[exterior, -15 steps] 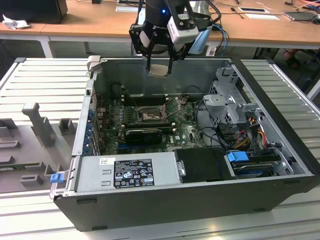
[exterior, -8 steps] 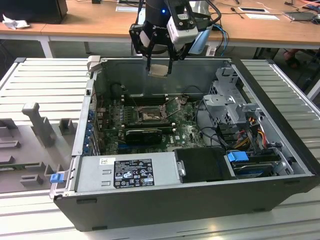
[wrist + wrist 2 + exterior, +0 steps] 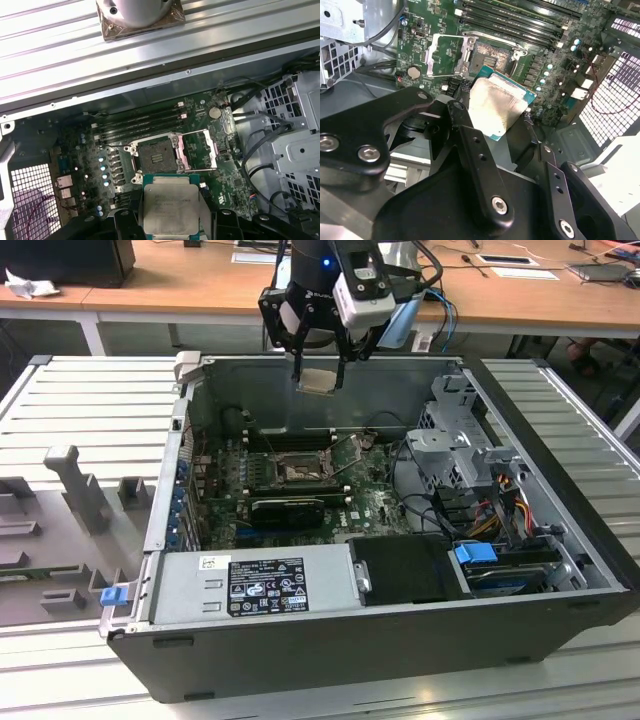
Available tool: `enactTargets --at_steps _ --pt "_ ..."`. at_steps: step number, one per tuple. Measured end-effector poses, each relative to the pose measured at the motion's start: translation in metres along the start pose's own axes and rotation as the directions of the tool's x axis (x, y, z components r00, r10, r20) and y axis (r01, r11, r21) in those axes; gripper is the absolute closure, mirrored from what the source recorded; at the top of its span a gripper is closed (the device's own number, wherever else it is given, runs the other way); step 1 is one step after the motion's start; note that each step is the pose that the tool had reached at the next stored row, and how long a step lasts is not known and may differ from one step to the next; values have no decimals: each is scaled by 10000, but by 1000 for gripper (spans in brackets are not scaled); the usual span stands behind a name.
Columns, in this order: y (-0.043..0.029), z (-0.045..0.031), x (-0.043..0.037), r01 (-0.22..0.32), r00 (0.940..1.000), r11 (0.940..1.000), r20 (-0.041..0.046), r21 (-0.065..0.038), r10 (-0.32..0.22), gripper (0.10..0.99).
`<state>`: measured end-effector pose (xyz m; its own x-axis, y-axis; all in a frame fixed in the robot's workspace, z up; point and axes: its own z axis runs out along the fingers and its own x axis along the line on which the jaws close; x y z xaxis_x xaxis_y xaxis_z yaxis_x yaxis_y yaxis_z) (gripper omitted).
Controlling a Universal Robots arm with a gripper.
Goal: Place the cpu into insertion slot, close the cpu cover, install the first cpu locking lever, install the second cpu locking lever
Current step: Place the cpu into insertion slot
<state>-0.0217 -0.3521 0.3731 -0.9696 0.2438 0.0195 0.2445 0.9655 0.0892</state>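
My gripper hangs above the open computer case, shut on the cpu, a flat square chip with a silver-grey top. Both wrist views show the cpu pinched at its edges between the black fingers. The insertion slot lies uncovered on the green motherboard below, holding nothing. The cpu cover is flipped open beside the slot. Thin wire levers stand released next to the socket.
Long black memory slots run behind the socket. A grey power supply fills the case front, with a metal drive cage and cables toward the exterior view's right. A grey foam tray sits outside the case.
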Motion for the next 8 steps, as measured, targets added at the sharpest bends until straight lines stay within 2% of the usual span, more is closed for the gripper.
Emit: enactTargets --at_steps 8 --pt "0 2 0 -243 9997 9997 22 -5 243 549"
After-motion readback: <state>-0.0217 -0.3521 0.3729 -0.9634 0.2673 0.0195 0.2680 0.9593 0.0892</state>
